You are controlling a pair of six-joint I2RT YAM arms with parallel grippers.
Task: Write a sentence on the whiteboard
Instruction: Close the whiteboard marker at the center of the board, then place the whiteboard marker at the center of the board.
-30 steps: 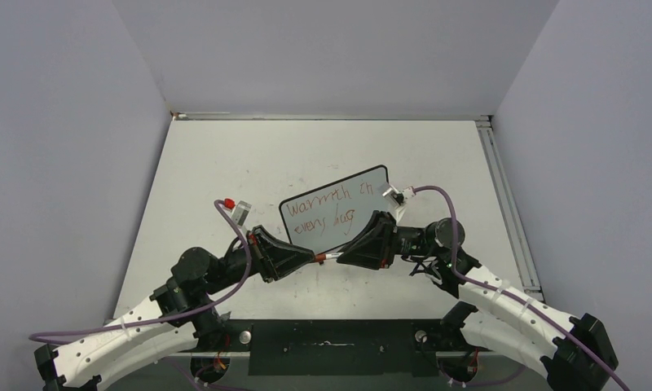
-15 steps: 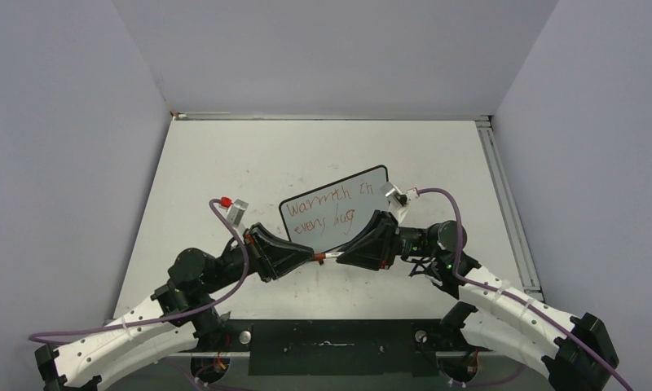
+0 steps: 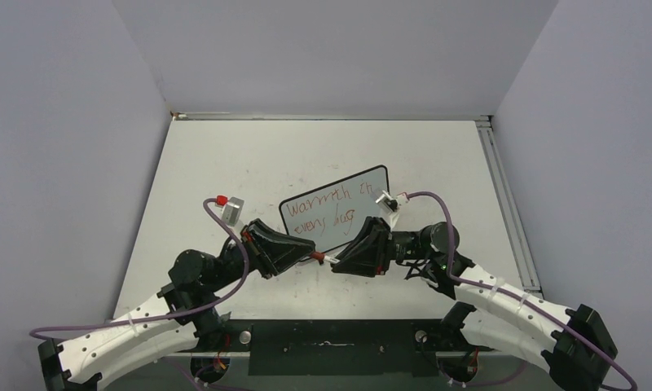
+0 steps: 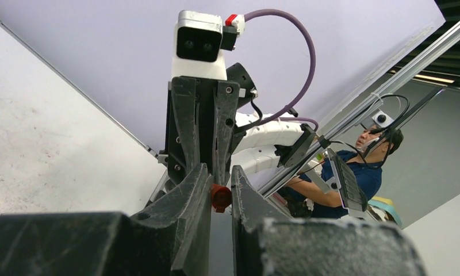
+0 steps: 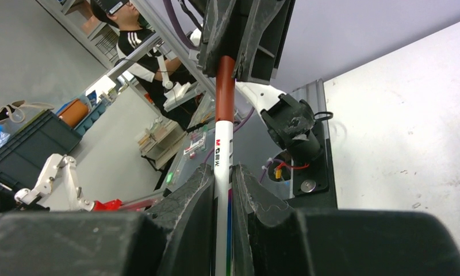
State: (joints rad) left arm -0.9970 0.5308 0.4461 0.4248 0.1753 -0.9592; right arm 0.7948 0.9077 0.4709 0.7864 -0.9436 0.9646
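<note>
Red marker script in two uneven lines, the sentence (image 3: 327,210), covered the whiteboard (image 3: 300,215). The first line read roughly "warmth in"; the second was harder to make out, something like "every hug". The board lay at a slant near the middle of the pale table (image 3: 225,163), its right end farther back than its left, and just beyond both grippers.

Left gripper (image 3: 314,257) and right gripper (image 3: 337,261) met nose to nose just in front of the board's near edge, with a marker (image 3: 326,259) bridging the small gap between them.

Left wrist view: jaws almost closed, pinching the marker's red cap (image 4: 220,196) at the very tips. The right arm's gripper stood directly opposite, its white camera block above it.

Right wrist view: jaws drawn tight around the marker's white barrel (image 5: 222,172), black print and a red letter legible on it. The red end of the marker ran on into the left gripper's jaws.

Purple cables looped off both wrists. A person in dark clothing showed past the table edge in both wrist views, details unclear.
</note>
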